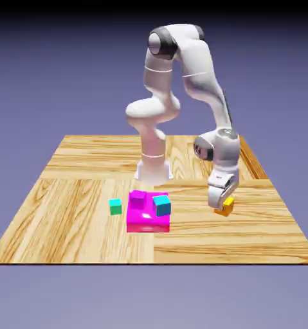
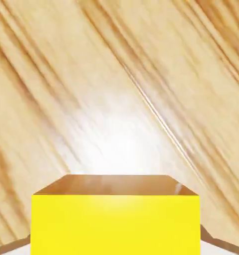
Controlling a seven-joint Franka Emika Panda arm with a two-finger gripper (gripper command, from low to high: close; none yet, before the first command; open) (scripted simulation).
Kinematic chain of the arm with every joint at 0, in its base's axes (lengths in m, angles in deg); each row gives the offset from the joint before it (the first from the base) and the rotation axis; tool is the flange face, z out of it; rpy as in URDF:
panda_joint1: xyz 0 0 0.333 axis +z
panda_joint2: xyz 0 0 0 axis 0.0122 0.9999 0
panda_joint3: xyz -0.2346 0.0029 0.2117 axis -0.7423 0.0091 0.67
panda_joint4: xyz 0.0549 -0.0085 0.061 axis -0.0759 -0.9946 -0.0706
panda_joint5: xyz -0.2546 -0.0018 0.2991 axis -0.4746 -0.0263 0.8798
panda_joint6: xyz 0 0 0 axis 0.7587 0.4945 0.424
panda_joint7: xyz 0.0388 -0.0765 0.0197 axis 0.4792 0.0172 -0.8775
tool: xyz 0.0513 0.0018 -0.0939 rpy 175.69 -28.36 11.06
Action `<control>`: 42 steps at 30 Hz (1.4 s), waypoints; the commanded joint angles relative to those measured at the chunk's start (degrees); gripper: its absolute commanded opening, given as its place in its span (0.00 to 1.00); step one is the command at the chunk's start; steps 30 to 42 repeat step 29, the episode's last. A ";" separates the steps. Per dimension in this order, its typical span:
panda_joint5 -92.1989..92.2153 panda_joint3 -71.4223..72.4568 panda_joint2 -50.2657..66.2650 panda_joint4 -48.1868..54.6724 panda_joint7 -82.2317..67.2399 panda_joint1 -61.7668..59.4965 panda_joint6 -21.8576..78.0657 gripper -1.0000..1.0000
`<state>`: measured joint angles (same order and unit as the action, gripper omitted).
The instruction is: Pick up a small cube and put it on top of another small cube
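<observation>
A small yellow cube (image 1: 228, 205) sits low over the wood table (image 1: 72, 193) at the exterior view's right. My gripper (image 1: 222, 200) points down with its fingers around the cube and is shut on it. In the hand view the yellow cube (image 2: 115, 221) fills the bottom between the fingers, and only slivers of the fingertips (image 2: 222, 246) show at the corners. I cannot tell whether the cube rests on the table or hangs just above it. A small teal cube (image 1: 115, 206) stands on the table left of the middle.
A flat magenta block (image 1: 147, 222) lies near the table's middle. A small magenta cube (image 1: 138, 198) and a blue-teal cube (image 1: 161, 204) stand at its back. The robot's base (image 1: 153, 168) rises behind them.
</observation>
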<state>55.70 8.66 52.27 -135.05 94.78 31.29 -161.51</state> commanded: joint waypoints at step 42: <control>-5.08 -14.57 -24.57 -14.61 -14.13 -31.23 10.16 1.00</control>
